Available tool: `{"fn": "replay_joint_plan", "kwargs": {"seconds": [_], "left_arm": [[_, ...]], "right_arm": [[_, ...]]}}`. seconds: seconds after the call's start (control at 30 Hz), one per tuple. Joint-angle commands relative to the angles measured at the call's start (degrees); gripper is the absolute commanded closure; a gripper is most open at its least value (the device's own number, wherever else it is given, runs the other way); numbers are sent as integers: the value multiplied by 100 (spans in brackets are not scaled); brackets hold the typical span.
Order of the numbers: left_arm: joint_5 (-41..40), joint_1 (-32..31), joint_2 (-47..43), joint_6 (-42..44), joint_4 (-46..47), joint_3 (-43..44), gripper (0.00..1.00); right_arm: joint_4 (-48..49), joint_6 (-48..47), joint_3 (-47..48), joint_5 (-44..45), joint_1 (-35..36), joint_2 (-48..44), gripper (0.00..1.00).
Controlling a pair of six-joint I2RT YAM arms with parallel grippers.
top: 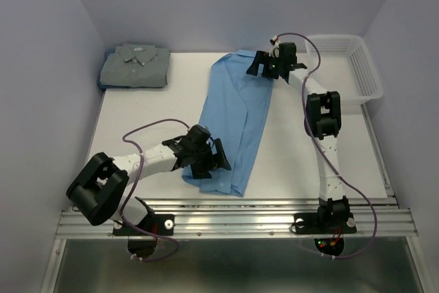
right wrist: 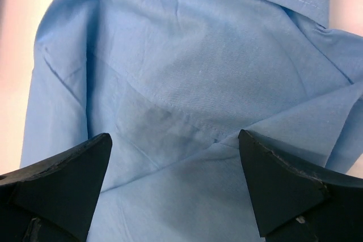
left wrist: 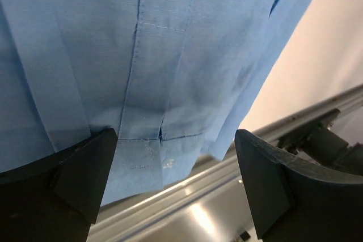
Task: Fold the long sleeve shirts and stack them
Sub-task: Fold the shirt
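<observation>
The light blue shirt lies at the middle of the table, folded lengthwise into a long, narrow strip that runs from the far centre toward the near edge, slanting slightly left as it comes nearer. The left gripper is positioned over the near end of this strip. In the left wrist view its jaws stand wide apart, released, with nothing held. A sleeve placket and cuff of the blue cloth lie in the gap between the two fingers. The right gripper is positioned over the far end of the strip, at the collar end. In the right wrist view its jaws are likewise spread and hold nothing, with creased blue fabric below them. Contact between fingertips and cloth cannot be confirmed for either arm. The grey-green shirt sits folded in a compact rectangle at the far left corner, collar visible, well apart from the blue one. A white mesh basket stands at the far right.
</observation>
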Motion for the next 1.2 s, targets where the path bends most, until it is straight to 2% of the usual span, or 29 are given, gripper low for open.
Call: {"fn": "replay_joint_plan", "kwargs": {"seconds": [0.0, 0.1, 0.2, 0.37, 0.47, 0.5, 0.53, 0.57, 0.6, 0.63, 0.7, 0.73, 0.77, 0.87, 0.97, 1.0, 1.07, 1.17], "left_arm": [[277, -496, -183, -1056, 409, -54, 1], [111, -909, -95, -987, 419, 183, 1], [-118, -971, -112, -908, 305, 350, 1], [-741, -989, -797, -399, -107, 772, 1], [-1418, -954, -1096, -3, -748, 1272, 1], [-1889, -919, -1167, 67, -1229, 1491, 1], [-2024, -884, -1315, 120, -1704, 1606, 1], [-2156, -849, -1421, 121, -1708, 1607, 1], [-2366, -805, -1657, 103, -2091, 1581, 1], [-2499, -778, -1816, 34, -2382, 1416, 1], [-2579, -717, -2159, -81, -2587, 1152, 1], [-2571, -656, -2535, -142, -2640, 994, 1], [-2518, -629, -2721, -230, -2718, 670, 1], [-2369, -515, -3416, -432, -2728, 203, 1], [-2220, -488, -3900, -573, -2711, -280, 1], [-2176, -479, -3996, -600, -2702, -369, 1], [-2062, -479, -4199, -679, -2641, -641, 1], [-1790, -470, -4340, -741, -2369, -932, 1]], "right_arm": [[-842, -300, 492, -377, 259, 931, 0], [-657, -124, 835, -492, 426, 1203, 0], [-692, -36, 1003, -527, 487, 1126, 0], [-753, -106, 574, -396, 487, -59, 0], [-736, -194, -93, -141, 592, -1158, 0], [-727, -194, -313, 42, 593, -1691, 0], [-744, -186, -863, 114, 653, -1966, 0], [-762, -185, -1191, 201, 750, -2247, 0], [-771, -185, -1568, 463, 812, -2537, 0], [-771, -159, -2373, 675, 986, -3132, 0], [-648, -46, -3238, 1202, 1172, -3733, 0], [-552, 60, -3668, 1674, 1277, -4336, 0], [-421, 95, -4464, 1792, 1504, -4612, 0], [63, -26, -5113, 1776, 1857, -5149, 0], [73, -726, -4834, 2143, 2358, -4889, 0], [56, -930, -4511, 2554, 2533, -4722, 0], [-14, -1378, -4088, 2829, 2596, -4335, 0], [-304, -1425, -3016, 3339, 2649, -3351, 0]]}}
